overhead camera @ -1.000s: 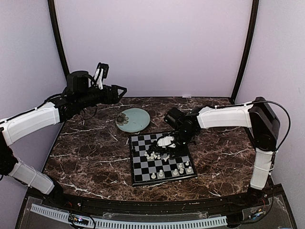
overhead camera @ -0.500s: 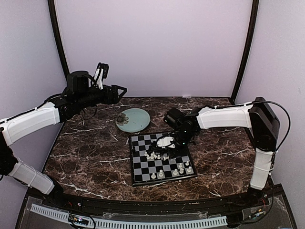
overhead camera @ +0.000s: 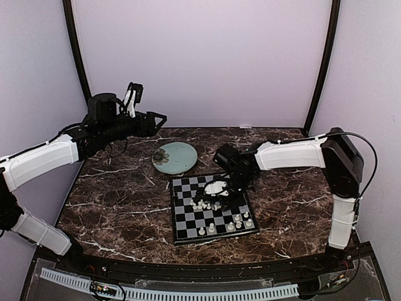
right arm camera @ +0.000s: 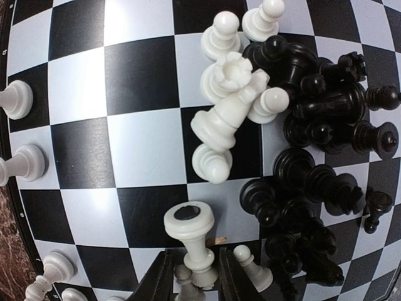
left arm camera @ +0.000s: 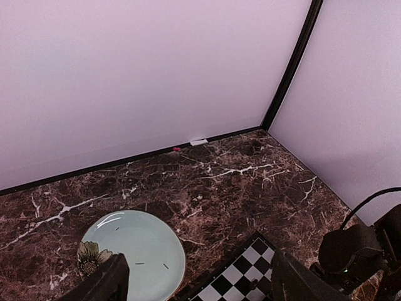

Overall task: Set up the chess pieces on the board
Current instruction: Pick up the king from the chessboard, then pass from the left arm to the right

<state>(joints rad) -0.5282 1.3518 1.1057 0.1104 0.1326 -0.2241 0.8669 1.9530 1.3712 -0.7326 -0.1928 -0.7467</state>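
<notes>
The board [overhead camera: 183, 221] lies at the table's middle, its corner also in the left wrist view [left arm camera: 245, 268]. Black chess pieces [right arm camera: 319, 144] lie heaped beside tumbled white ones [right arm camera: 229, 100]. More white ones stand along the board's edge [right arm camera: 15, 100] [overhead camera: 238, 221]. My right gripper [right arm camera: 194, 266] [overhead camera: 220, 190] hangs low over the heap. Its fingers stand either side of the head of a tipped white piece [right arm camera: 191, 233], with a gap on the left. My left gripper [left arm camera: 197, 285] [overhead camera: 156, 120] is open and empty, high above the far left.
A round pale green plate [overhead camera: 175, 157] [left arm camera: 135, 251] with small dark bits lies just behind the board's far left corner. Purple walls with black corner posts [overhead camera: 322, 63] close in the back and sides.
My right gripper has shifted slightly left over the heap. The left arm has not moved.
</notes>
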